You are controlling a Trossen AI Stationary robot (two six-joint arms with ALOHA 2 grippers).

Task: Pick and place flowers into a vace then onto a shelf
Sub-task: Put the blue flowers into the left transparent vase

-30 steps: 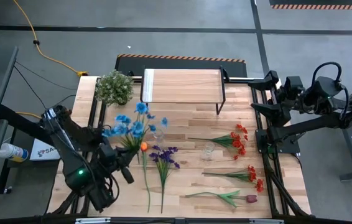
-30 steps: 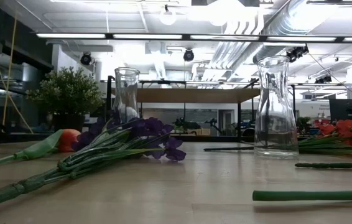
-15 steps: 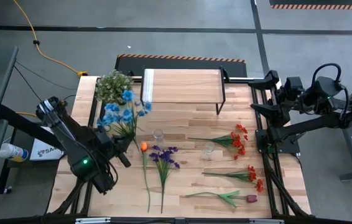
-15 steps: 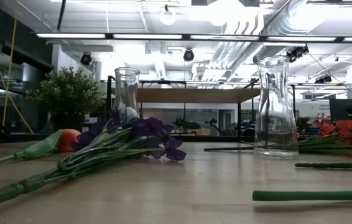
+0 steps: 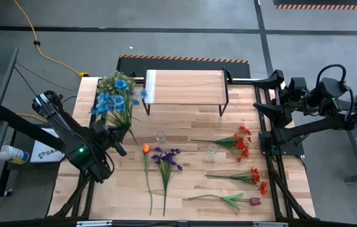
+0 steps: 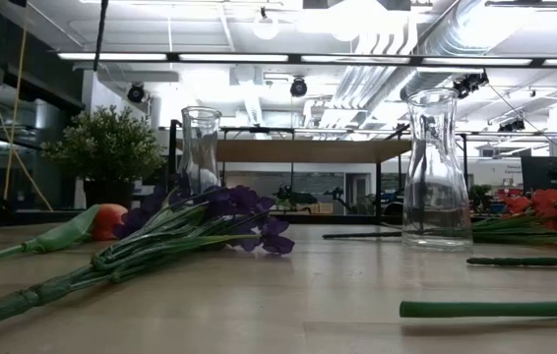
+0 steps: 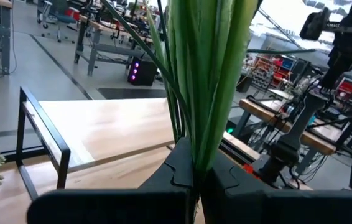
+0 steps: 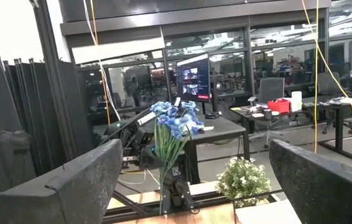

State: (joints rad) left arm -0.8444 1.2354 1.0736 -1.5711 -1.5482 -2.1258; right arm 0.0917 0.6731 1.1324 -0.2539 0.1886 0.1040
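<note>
The left gripper (image 5: 117, 140) is clamped on the stems of the blue flowers (image 5: 112, 102), holding the bunch upright above the table's (image 5: 191, 183) left side, with the blooms in front of the bushy plant (image 5: 123, 90) at the far left corner. In the left wrist view the green stems rise straight up out of the closed fingers (image 7: 182, 171). Just right of it, two clear glass vases stand on the table, one (image 5: 160, 137) nearer the middle and one (image 5: 211, 152) farther right, both without flowers. An orange flower (image 5: 146, 149) and a purple bunch (image 5: 166, 161) lie flat in front of the first vase. The shelf (image 5: 185, 87) stands at the far edge of the table, its top bare. Red flowers lie on the right side: one bunch (image 5: 240, 141) beside the second vase, another (image 5: 255, 178) nearer the front, and a dark red bloom (image 5: 253, 201) at the front. The right gripper (image 5: 273, 94) waits off the table's right edge, its fingers (image 8: 76, 183) spread wide and holding nothing.
</note>
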